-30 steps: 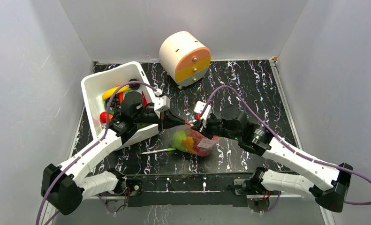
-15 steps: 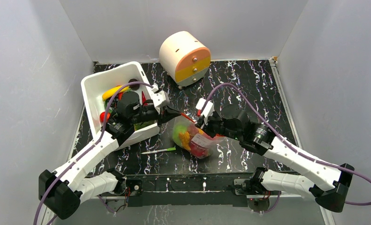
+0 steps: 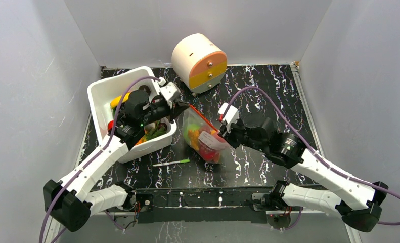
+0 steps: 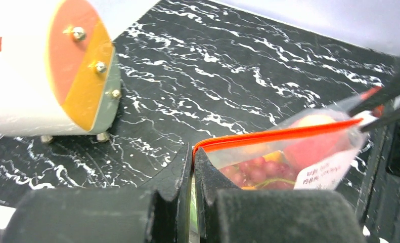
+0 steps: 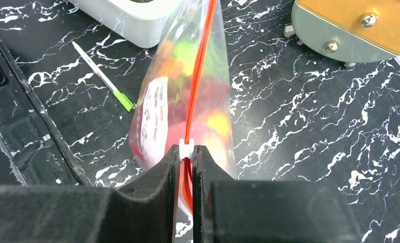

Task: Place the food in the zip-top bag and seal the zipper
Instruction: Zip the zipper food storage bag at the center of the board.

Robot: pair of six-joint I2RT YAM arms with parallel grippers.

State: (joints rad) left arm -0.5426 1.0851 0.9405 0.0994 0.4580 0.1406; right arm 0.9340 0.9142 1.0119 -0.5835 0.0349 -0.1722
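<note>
Left gripper [image 4: 192,152] and right gripper [image 5: 187,150] pinch the seemingly closed zipper [image 4: 278,135]

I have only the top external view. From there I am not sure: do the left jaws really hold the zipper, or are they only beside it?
Observer: They hold it. In the left wrist view the left jaws are shut on the zipper, right at its end.
Operator: And the right jaws?
Observer: The right wrist view shows the right jaws shut on the strip too, at a small white piece that sits on it.
</note>
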